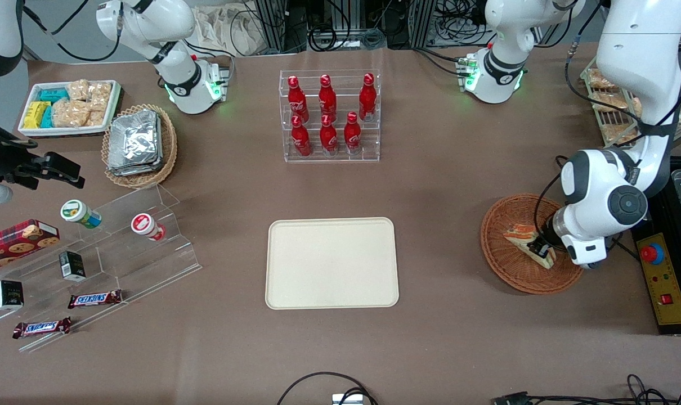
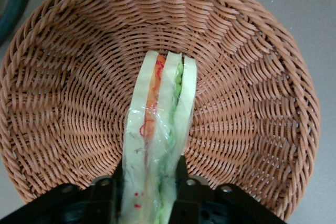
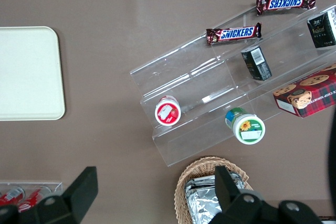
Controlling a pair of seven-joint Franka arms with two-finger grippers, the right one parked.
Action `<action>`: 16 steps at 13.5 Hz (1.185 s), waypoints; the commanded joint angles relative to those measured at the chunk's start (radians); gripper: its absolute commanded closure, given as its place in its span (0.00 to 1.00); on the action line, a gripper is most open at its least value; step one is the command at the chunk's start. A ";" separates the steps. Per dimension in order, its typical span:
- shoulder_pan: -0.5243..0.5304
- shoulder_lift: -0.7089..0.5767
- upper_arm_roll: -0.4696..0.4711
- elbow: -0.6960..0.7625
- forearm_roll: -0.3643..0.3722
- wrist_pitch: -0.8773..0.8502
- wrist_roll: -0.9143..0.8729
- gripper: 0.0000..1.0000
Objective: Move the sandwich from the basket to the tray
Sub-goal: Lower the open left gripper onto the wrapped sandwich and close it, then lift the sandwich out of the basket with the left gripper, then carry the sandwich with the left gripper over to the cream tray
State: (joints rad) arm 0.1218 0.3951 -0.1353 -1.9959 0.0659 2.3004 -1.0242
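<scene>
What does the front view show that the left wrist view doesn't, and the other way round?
Of the two, only the front view shows the large flat cream-beige rectangular tray, bare, lying toward the parked arm's end from the round reddish-brown wicker basket, plus the clear rack of red bottles. Only the left wrist view shows the two black fingers pressed against both faces of the wrapped triangular sandwich, with its orange and green filling layers. Both show the tool shut on the sandwich inside the basket.
</scene>
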 commanded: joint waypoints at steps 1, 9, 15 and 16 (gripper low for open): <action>0.004 -0.035 -0.007 0.006 -0.012 0.002 0.009 1.00; -0.056 -0.010 -0.157 0.449 0.003 -0.424 0.121 1.00; -0.278 0.193 -0.161 0.693 -0.006 -0.409 0.131 1.00; -0.298 0.241 -0.165 0.738 -0.011 -0.408 0.133 1.00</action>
State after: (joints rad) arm -0.1366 0.5087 -0.3041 -1.4211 0.0658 1.9140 -0.9128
